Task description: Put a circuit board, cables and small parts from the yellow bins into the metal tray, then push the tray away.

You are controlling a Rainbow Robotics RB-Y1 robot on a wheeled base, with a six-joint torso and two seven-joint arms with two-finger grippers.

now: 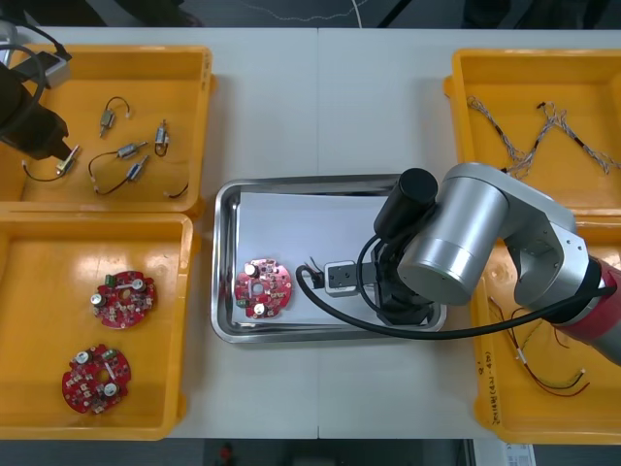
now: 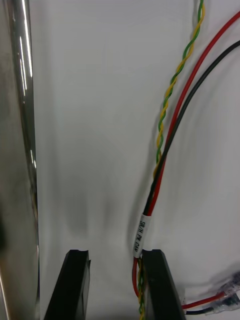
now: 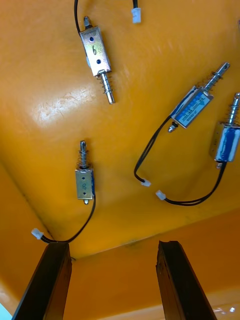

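Tray [image 1: 225,262]: metal, white inside, in the middle of the surface [image 1: 330,107]; it holds one round red circuit board [image 1: 263,287] at its left end and a cable [image 2: 170,130] of red, black and twisted yellow-green strands.
Right claw [image 2: 116,255]: released, low over the tray's white floor, the cable just beside one finger.
Left claw [image 3: 112,247]: released, above the far left bin [image 1: 184,78], over small metal parts [image 1: 133,150] with thin black leads.
Near left bin [image 1: 39,291]: two more red boards [image 1: 123,298].
Far right bin [image 1: 485,68]: thin twisted cables [image 1: 543,136].
Near right bin [image 1: 505,408]: red and yellow cables [image 1: 553,379].
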